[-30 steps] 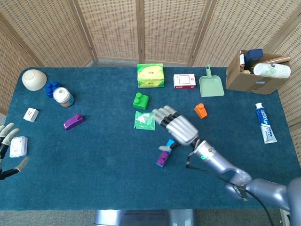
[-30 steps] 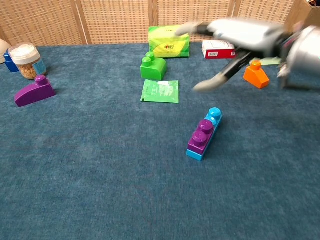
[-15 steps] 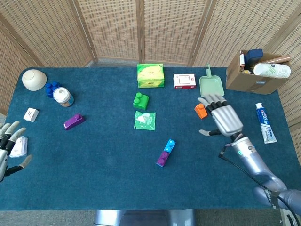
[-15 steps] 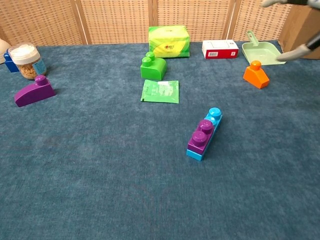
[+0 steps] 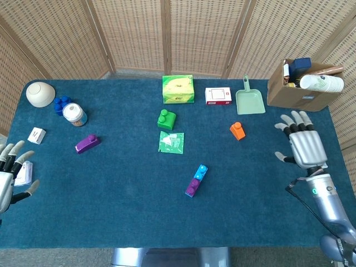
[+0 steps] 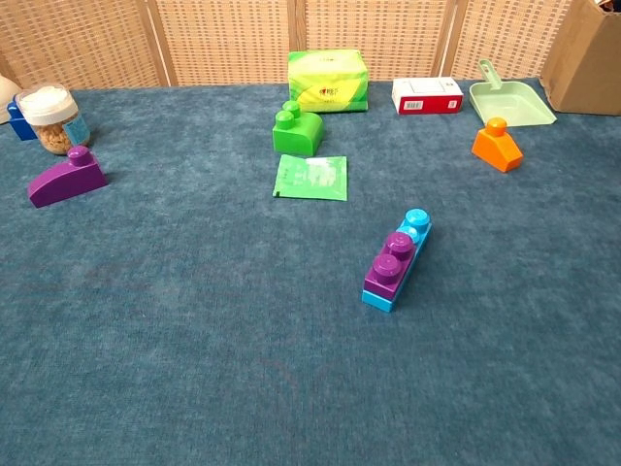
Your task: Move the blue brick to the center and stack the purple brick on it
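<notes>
A light blue brick (image 5: 201, 169) (image 6: 415, 222) lies near the table's middle, with a small purple brick (image 5: 192, 186) (image 6: 392, 258) stacked on its near end. My right hand (image 5: 302, 146) hovers open at the right side of the table, far from the stack, fingers spread and holding nothing. My left hand (image 5: 8, 173) is open at the left edge, beside a small white packet (image 5: 24, 172). Neither hand shows in the chest view. A second, sloped purple brick (image 5: 87, 143) (image 6: 65, 177) sits at the left.
A green brick (image 5: 166, 119), a green sachet (image 5: 171, 142), an orange brick (image 5: 237, 130), a yellow-green box (image 5: 178, 89), a red-white box (image 5: 218, 95) and a green dustpan (image 5: 250, 100) lie behind. A cardboard box (image 5: 300, 86), toothpaste (image 5: 314, 145), bowl (image 5: 40, 93) and jar (image 5: 73, 114) line the sides.
My right hand has drawn back from over the stacked bricks to the table's right side, leaving the chest view. The stack stays put. My left hand sank slightly.
</notes>
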